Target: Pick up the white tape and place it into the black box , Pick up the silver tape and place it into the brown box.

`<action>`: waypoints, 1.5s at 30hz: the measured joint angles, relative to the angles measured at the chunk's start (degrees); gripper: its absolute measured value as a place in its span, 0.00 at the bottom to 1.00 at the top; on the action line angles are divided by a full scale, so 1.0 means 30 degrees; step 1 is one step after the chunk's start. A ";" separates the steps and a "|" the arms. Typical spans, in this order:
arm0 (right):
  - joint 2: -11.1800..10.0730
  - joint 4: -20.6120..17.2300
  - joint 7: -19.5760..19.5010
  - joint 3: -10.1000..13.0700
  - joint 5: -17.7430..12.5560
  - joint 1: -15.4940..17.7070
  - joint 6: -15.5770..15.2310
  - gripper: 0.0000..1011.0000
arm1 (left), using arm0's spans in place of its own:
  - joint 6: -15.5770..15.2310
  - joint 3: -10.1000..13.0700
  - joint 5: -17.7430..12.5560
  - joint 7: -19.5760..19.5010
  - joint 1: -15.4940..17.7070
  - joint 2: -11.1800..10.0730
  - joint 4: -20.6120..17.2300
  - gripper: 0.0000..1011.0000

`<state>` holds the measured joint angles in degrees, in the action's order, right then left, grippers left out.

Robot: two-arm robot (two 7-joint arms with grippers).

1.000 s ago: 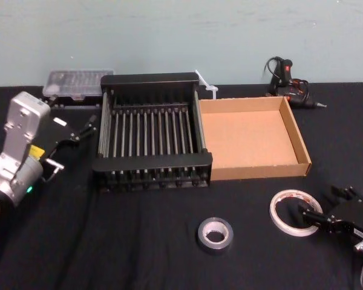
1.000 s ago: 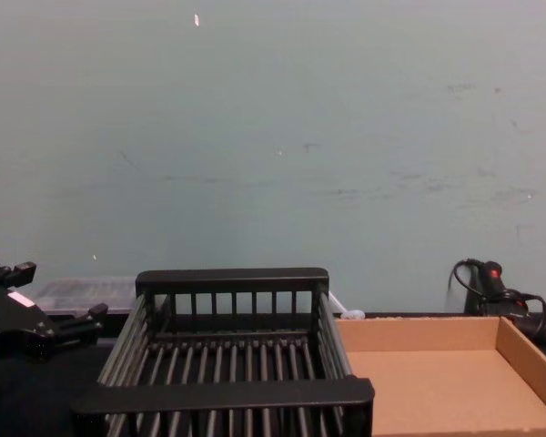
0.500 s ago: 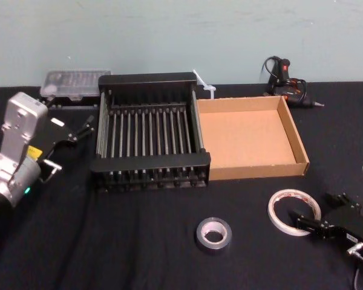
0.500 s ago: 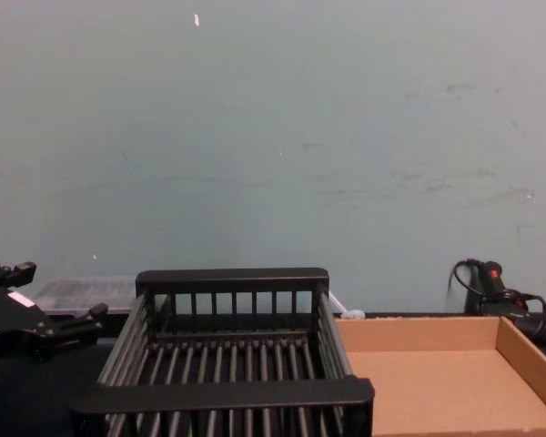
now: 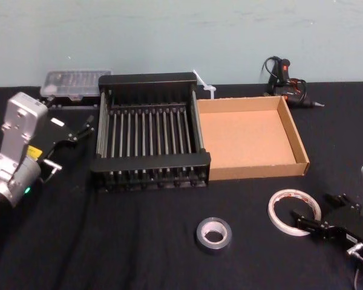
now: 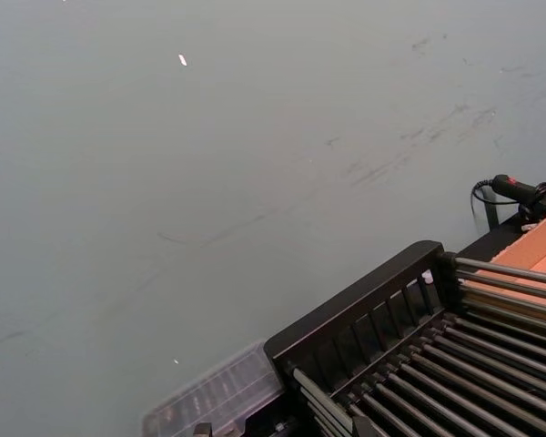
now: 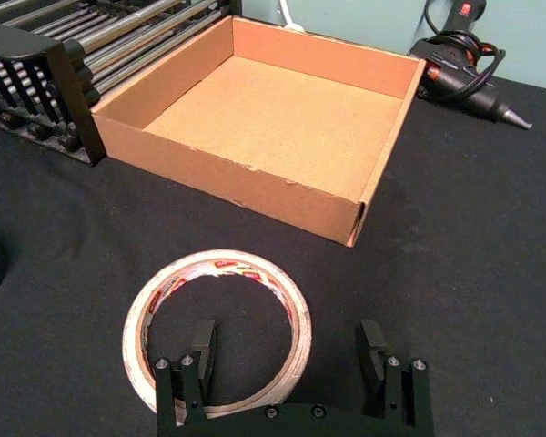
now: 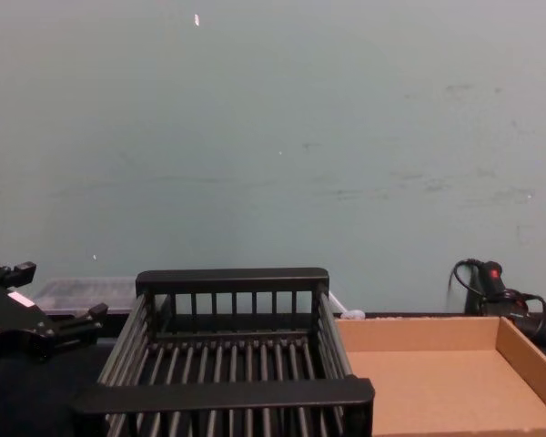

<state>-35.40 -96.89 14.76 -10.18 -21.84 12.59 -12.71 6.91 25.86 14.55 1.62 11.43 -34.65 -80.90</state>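
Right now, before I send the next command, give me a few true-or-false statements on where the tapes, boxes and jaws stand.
1. The white tape lies on the table. True.
2. The silver tape is in the brown box. False: it lies on the table, near the black box.
3. The right gripper has open jaws straddling the white tape's rim. True.
4. The black box holds a tape. False: none lies inside.
5. The left gripper is beside the black box. True.
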 joint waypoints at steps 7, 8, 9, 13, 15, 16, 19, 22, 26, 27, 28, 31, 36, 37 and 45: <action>-0.0018 -0.0008 -0.0015 0.0000 -0.0017 0.0002 -0.0020 0.99 | 0.0000 0.0000 -0.0001 0.0000 0.0000 0.0000 0.0000 0.99; -0.0019 -0.0009 -0.0019 0.0000 -0.0020 0.0003 -0.0021 0.99 | 0.0000 0.0000 -0.0001 0.0000 0.0000 0.0000 0.0001 0.99; -0.0022 -0.0012 -0.0026 -0.0001 -0.0026 0.0005 -0.0027 0.99 | 0.0000 -0.0001 -0.0001 0.0000 -0.0001 0.0001 0.0000 0.99; -0.0028 -0.0018 -0.0042 -0.0004 -0.0045 0.0009 -0.0037 0.92 | 0.0000 0.0000 -0.0001 -0.0001 0.0000 -0.0001 0.0000 0.99; -0.0032 -0.0022 -0.0044 -0.0005 -0.0059 0.0009 -0.0041 0.86 | 0.0000 0.0000 0.0000 0.0000 0.0000 0.0000 0.0000 0.99; -0.0033 -0.0024 -0.0045 -0.0005 -0.0063 0.0009 -0.0043 0.85 | 0.0000 -0.0001 0.0000 0.0000 0.0001 0.0000 0.0000 0.99; -0.0039 -0.0030 -0.0050 -0.0006 -0.0073 0.0009 -0.0048 0.76 | 0.0000 0.0000 -0.0001 0.0001 0.0000 0.0000 0.0000 0.99; -0.0044 -0.0036 -0.0056 -0.0005 -0.0082 0.0010 -0.0053 0.68 | 0.0000 0.0000 0.0000 0.0000 0.0000 0.0000 0.0000 0.99; -0.0048 -0.0041 -0.0062 -0.0006 -0.0089 0.0009 -0.0059 0.55 | 0.0000 0.0000 -0.0001 0.0000 0.0000 0.0000 0.0000 0.99; -0.0047 -0.0041 -0.0064 -0.0006 -0.0090 0.0009 -0.0061 0.53 | 0.0000 -0.0001 -0.0001 -0.0001 0.0000 0.0000 0.0000 0.99; -0.0047 -0.0042 -0.0065 -0.0006 -0.0093 0.0009 -0.0064 0.48 | 0.0000 0.0000 -0.0001 0.0000 -0.0001 0.0001 0.0000 0.99; -0.0047 -0.0042 -0.0067 -0.0006 -0.0098 0.0009 -0.0068 0.41 | 0.0000 0.0000 -0.0001 0.0000 0.0000 0.0000 0.0001 0.99; -0.0048 -0.0041 -0.0074 -0.0006 -0.0110 0.0009 -0.0070 0.25 | 0.0000 -0.0001 -0.0001 0.0000 0.0000 0.0000 0.0000 0.99; -0.0047 -0.0042 -0.0074 -0.0006 -0.0113 0.0009 -0.0070 0.21 | 0.0000 0.0000 -0.0001 0.0000 0.0000 -0.0001 0.0000 0.99; -0.0047 -0.0042 -0.0074 -0.0005 -0.0117 0.0009 -0.0069 0.09 | 0.0001 0.0000 -0.0001 0.0000 0.0000 0.0000 0.0001 0.99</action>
<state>-35.54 -97.01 14.54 -10.19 -22.19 12.62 -12.92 6.91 25.86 14.55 1.62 11.43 -34.65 -80.90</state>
